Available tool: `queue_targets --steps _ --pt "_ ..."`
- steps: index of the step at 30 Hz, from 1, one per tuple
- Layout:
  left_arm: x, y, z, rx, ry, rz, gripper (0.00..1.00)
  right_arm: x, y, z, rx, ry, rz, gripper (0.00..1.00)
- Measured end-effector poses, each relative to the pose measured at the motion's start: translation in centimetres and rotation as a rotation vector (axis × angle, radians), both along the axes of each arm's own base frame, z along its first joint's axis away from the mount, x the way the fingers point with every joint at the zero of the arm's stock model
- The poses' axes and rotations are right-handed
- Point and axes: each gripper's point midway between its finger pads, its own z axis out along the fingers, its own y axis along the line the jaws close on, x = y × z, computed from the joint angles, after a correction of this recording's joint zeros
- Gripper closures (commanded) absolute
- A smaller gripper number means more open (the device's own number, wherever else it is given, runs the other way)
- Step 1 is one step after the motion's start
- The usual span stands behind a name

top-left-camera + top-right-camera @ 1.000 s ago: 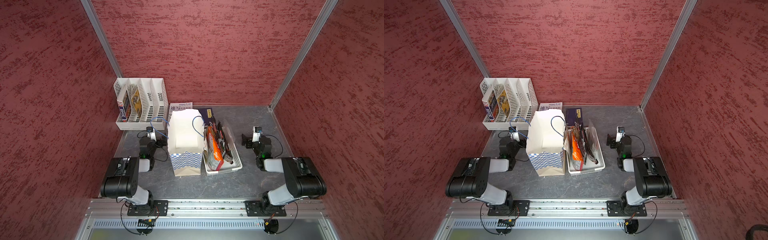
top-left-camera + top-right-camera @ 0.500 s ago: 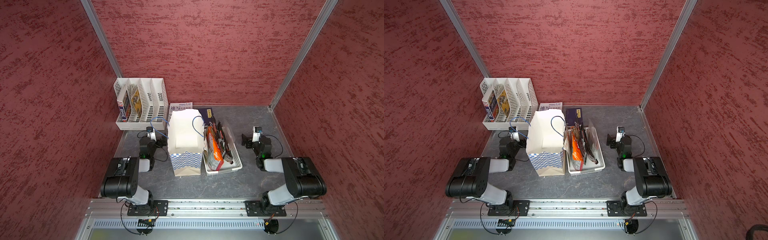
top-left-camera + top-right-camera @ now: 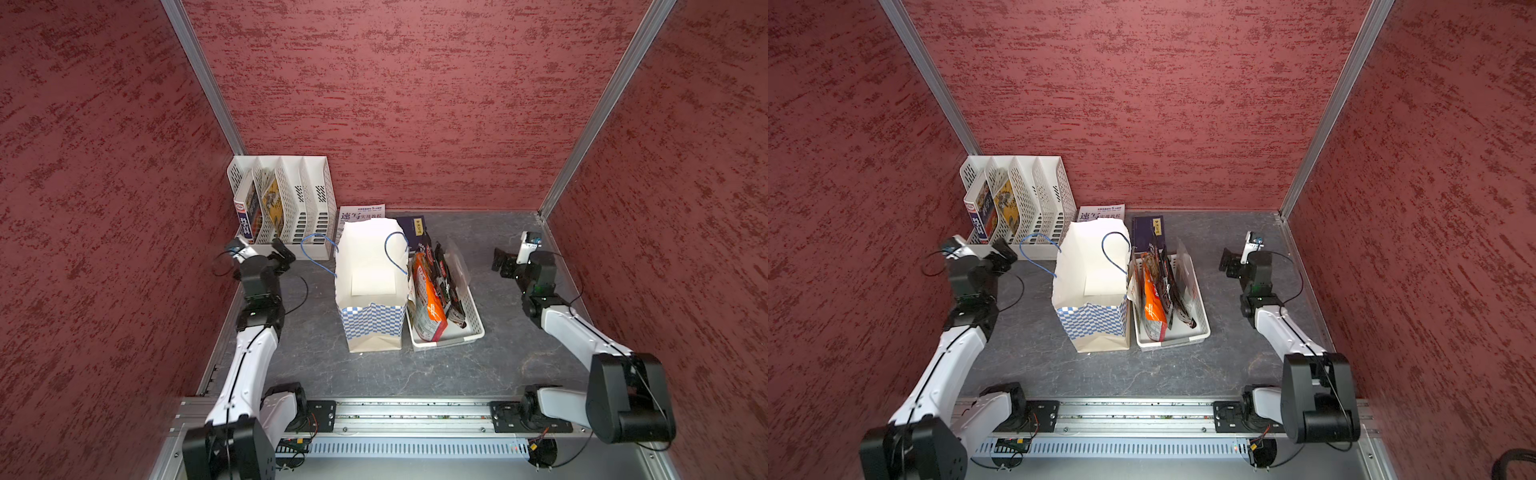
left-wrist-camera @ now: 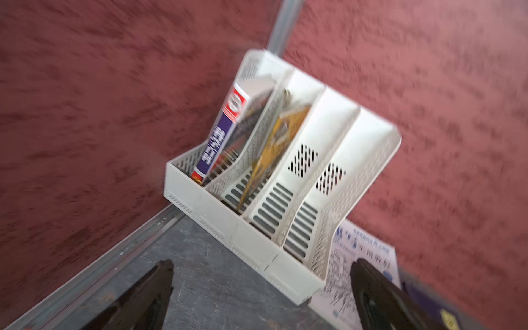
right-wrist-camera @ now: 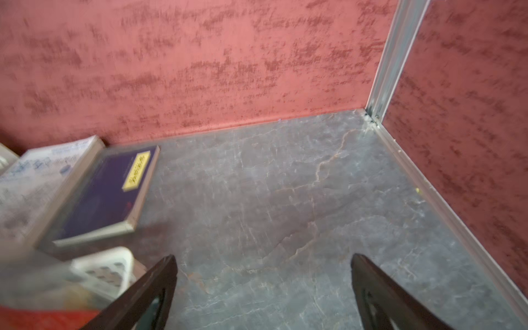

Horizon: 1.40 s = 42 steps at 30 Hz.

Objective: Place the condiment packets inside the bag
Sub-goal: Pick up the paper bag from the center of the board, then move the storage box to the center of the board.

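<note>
Over the counter (image 3: 498,365) both arms have just lifted, left hand (image 3: 286,255) and right hand (image 3: 501,262) spread and empty, so we judge the condiment packets (image 3: 432,295) still await the bag (image 3: 370,266).

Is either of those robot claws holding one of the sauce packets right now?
No, the left gripper and right gripper both stand open and empty, while the condiment packets sit in the white basket.

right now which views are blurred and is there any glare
Left wrist view: motion-smeared, the file rack and its books soft. Right wrist view: blurred most at the dark blue book and basket corner, the table clearer. Both top views: sharp and evenly lit, slight sheen on the condiment packets.
</note>
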Motion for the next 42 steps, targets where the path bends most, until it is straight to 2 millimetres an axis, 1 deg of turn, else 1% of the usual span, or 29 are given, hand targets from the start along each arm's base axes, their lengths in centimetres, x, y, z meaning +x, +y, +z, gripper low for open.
queue_targets --steps 1,2,3,5,7,10,13,15,17,20,23,26,27,29,32,35,38,42 --pt "-1.1 0.2 1.5 -0.026 -0.016 0.008 0.00 -0.2 0.0 1.5 0.018 -0.002 -0.006 0.03" --pt "-1.8 0.0 2.5 -0.047 -0.019 -0.003 0.00 -0.6 0.0 2.6 0.049 0.004 -0.014 0.04" --pt "-2.5 -0.7 3.5 -0.066 -0.013 -0.032 0.00 -1.2 0.2 3.1 0.070 0.021 -0.014 0.05" --pt "-3.5 -2.4 5.0 -0.088 0.017 -0.112 0.00 -2.6 0.6 2.9 0.112 0.085 -0.007 0.05" --pt "-4.5 -4.0 6.4 -0.096 0.057 -0.189 0.00 -4.1 1.2 1.7 0.150 0.177 0.013 0.05" --pt "-6.3 -6.4 8.8 -0.081 0.098 -0.302 0.00 -6.4 2.5 -1.1 0.185 0.331 0.052 0.05" --pt "-8.0 -9.4 11.1 -0.061 0.118 -0.445 0.00 -8.8 4.0 -3.6 0.199 0.472 0.091 0.06" --pt "-8.8 -11.8 11.7 -0.065 0.136 -0.562 0.00 -9.9 4.8 -4.5 0.200 0.531 0.114 0.07" --pt "-9.4 -14.5 10.9 -0.086 0.183 -0.692 0.00 -10.6 5.4 -5.1 0.201 0.571 0.129 0.09" --pt "-9.7 -18.0 7.9 -0.118 0.322 -0.847 0.00 -11.3 6.1 -5.8 0.201 0.612 0.147 0.11" --pt "-9.8 -20.0 4.5 -0.101 0.488 -0.905 0.00 -11.7 6.9 -6.6 0.195 0.654 0.167 0.11" --pt "-9.7 -20.5 1.0 -0.053 0.656 -0.890 0.00 -12.1 7.9 -7.2 0.180 0.690 0.196 0.13" --pt "-9.7 -20.4 -0.2 -0.035 0.711 -0.873 0.00 -12.2 8.3 -7.3 0.173 0.700 0.210 0.14" --pt "-9.8 -19.8 -1.6 -0.012 0.766 -0.840 0.00 -12.3 9.0 -7.8 0.164 0.718 0.228 0.16" --pt "-9.9 -19.3 -2.2 0.005 0.787 -0.810 0.00 -12.4 9.7 -8.7 0.150 0.753 0.249 0.18" --pt "-9.4 -19.4 -2.4 0.004 0.774 -0.812 0.02 -12.5 10.2 -9.4 0.140 0.779 0.263 0.21" --pt "-8.3 -20.0 -2.9 -0.033 0.748 -0.825 0.11 -12.5 10.7 -9.8 0.134 0.793 0.274 0.23" --pt "-6.4 -20.4 -4.2 -0.132 0.719 -0.827 0.26 -12.5 11.1 -10.4 0.127 0.809 0.280 0.27"
